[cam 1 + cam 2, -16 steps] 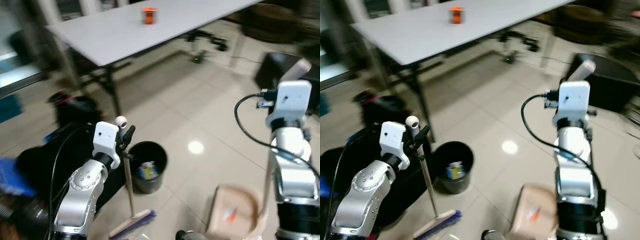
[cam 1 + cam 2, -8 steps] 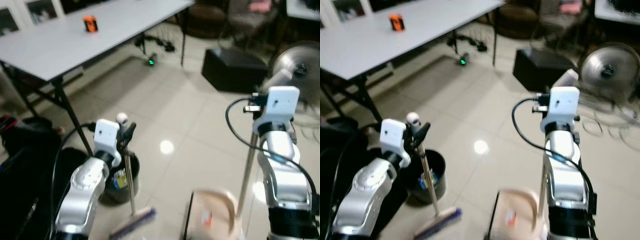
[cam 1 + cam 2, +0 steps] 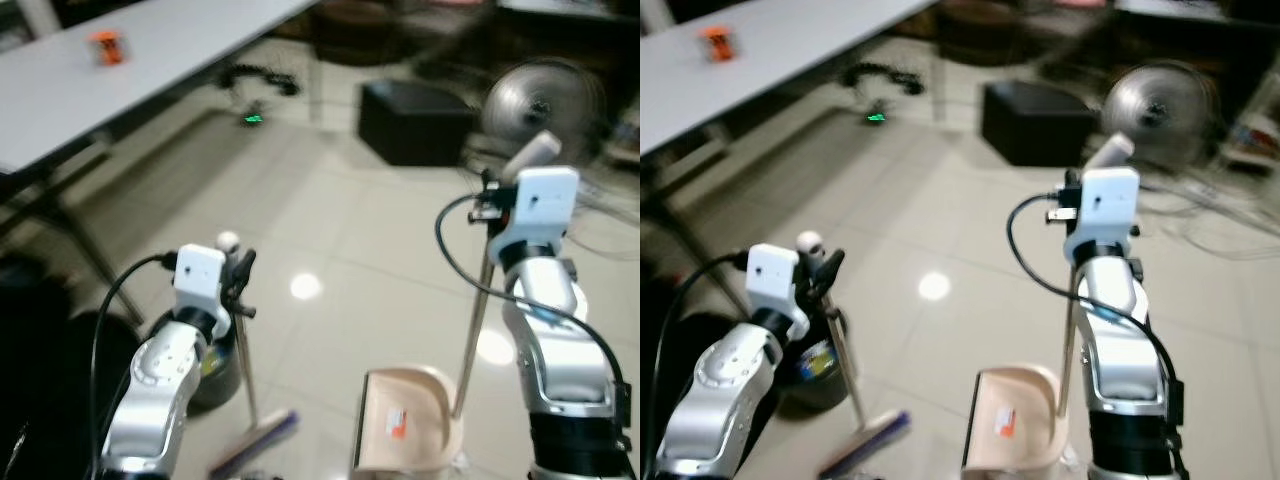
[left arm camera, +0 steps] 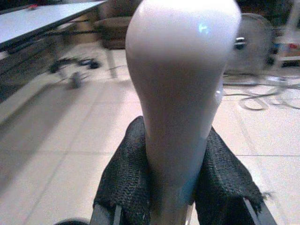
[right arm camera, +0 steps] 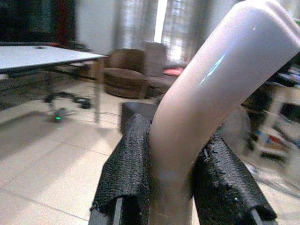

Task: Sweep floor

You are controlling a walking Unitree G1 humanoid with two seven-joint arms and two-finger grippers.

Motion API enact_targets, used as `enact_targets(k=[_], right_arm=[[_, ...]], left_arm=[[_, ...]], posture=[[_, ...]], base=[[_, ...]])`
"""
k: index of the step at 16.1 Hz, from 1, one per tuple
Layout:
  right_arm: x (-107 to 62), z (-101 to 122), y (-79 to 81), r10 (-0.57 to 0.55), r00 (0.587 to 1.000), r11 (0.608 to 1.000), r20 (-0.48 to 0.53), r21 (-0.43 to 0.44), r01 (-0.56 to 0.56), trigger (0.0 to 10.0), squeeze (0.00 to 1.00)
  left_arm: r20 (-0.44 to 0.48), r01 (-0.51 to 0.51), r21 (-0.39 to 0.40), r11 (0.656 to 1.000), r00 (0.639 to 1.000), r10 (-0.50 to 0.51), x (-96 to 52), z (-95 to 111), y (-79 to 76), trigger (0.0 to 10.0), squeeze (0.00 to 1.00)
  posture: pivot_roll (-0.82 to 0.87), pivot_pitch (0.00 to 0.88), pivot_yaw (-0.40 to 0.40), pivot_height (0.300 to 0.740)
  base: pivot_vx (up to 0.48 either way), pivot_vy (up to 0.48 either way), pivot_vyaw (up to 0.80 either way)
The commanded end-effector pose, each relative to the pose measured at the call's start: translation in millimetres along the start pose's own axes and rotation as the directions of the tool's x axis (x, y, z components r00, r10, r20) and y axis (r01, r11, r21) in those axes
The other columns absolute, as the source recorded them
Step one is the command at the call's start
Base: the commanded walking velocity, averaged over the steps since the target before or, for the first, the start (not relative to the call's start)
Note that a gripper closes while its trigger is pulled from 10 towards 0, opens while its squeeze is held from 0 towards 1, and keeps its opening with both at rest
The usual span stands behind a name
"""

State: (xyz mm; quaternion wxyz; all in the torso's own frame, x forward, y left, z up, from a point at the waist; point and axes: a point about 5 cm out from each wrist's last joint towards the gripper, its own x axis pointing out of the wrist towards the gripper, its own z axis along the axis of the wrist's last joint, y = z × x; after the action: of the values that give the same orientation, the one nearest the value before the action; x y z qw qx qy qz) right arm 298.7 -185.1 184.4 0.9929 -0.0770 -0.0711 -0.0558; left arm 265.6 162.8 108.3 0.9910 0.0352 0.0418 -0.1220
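Note:
My left gripper (image 3: pixel 237 285) is shut on the top of a broom handle (image 3: pixel 244 360), whose brush head (image 3: pixel 255 443) rests on the tiled floor near my feet. In the left wrist view the pale handle knob (image 4: pixel 180 89) sits between my black fingers (image 4: pixel 125 178). My right gripper (image 3: pixel 492 205) is shut on the upright handle (image 3: pixel 472 330) of a beige dustpan (image 3: pixel 405 430) standing on the floor; a small orange scrap (image 3: pixel 396 424) lies in it. The right wrist view shows the curved handle end (image 5: pixel 206 93) clamped between the pads (image 5: pixel 126 173).
A black waste bin (image 3: pixel 212 365) with rubbish stands by the broom. A white table (image 3: pixel 120 70) carrying an orange object (image 3: pixel 105 46) is at the far left. A black box (image 3: pixel 415 120), a floor fan (image 3: pixel 545 100) and loose cables lie ahead to the right.
The whole view has swung to the right: the table slid left and the fan and black box came in. Both grippers keep the same hold on broom and dustpan.

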Motion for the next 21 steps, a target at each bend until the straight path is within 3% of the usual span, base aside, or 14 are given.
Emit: enact_targets(k=[1, 12, 18, 21], right_arm=[[0.7, 9.9, 0.1, 0.002, 1.0, 1.0, 0.029, -0.006, -0.001, 10.0, 0.0], [-6.5, 7.7, 8.2, -0.014, 1.0, 0.998, -0.015, 0.055, 0.015, 10.0, 0.0], [-10.2, 2.5, 0.2, -0.063, 0.997, 0.994, -0.053, 0.089, 0.067, 10.0, 0.0], [-11.9, -0.6, -0.1, -0.036, 0.998, 0.998, -0.056, 0.047, 0.039, 10.0, 0.0]], left_arm=[[0.064, -0.013, 0.006, 1.0, 0.998, 0.013, 2.5, 14.5, 2.0, 10.0, 0.0], [0.1, -0.087, -0.011, 0.996, 0.991, 0.088, 6.2, 31.3, 9.3, 10.0, 0.0], [0.132, -0.134, 0.03, 0.991, 0.983, 0.129, 5.8, 38.5, 16.0, 10.0, 0.0], [0.146, -0.153, 0.047, 0.987, 0.979, 0.145, 3.2, 39.1, 14.8, 10.0, 0.0]], posture=[[-0.04, 0.0, -0.003, 0.74], [0.0, 0.003, 0.011, 0.74], [0.01, 0.005, 0.012, 0.74], [0.02, 0.011, 0.005, 0.74]], base=[[0.0, 0.0, -0.8], [0.0, 0.0, -0.8], [0.0, 0.0, -0.8], [0.0, 0.0, -0.53]])
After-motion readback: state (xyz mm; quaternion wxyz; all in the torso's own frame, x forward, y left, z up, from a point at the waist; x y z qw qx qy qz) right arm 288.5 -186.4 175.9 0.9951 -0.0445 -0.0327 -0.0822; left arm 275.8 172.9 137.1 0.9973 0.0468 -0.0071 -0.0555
